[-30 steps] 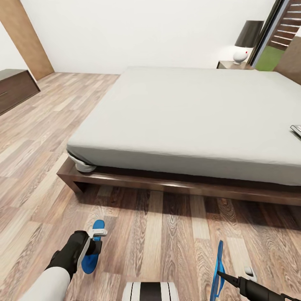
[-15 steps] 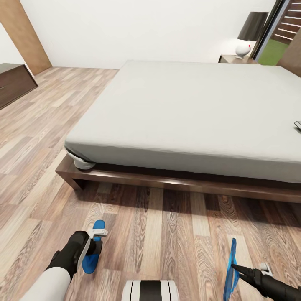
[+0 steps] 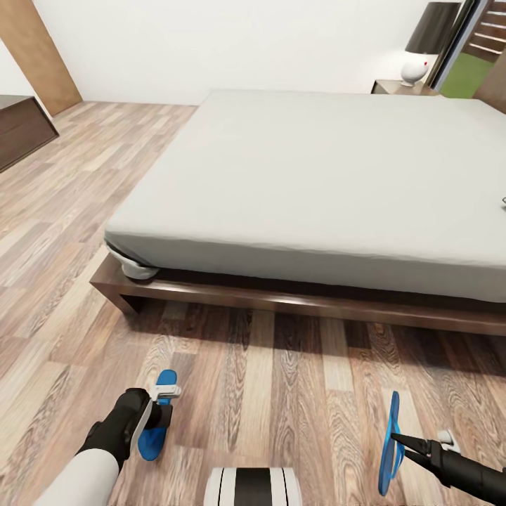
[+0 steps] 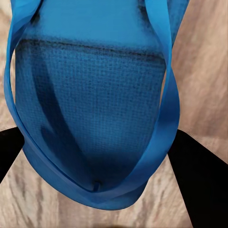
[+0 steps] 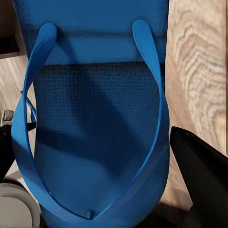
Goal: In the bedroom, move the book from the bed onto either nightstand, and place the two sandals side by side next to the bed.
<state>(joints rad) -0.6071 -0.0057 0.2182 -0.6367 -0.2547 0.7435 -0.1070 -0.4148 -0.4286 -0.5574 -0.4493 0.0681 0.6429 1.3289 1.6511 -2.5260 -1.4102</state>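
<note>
While both sandals hang off the floor, my left gripper (image 3: pixel 163 404) is clamped on the left sandal (image 3: pixel 156 414), roughly flat, well short of the bed (image 3: pixel 330 176). My right gripper (image 3: pixel 402 443) pinches the right sandal (image 3: pixel 388 444) on edge, sole vertical. Judgement: rotate the right one flat before lowering, toes matching the left, then set both close together beside the bed frame (image 3: pixel 295 303). Open plank floor (image 3: pixel 281 393) between the arms gives plenty of room; watch the frame's lip ahead. Book is barely visible at the mattress's right edge (image 3: pixel 503 204); nightstand (image 3: pixel 400 87) sits at the far corner.
</note>
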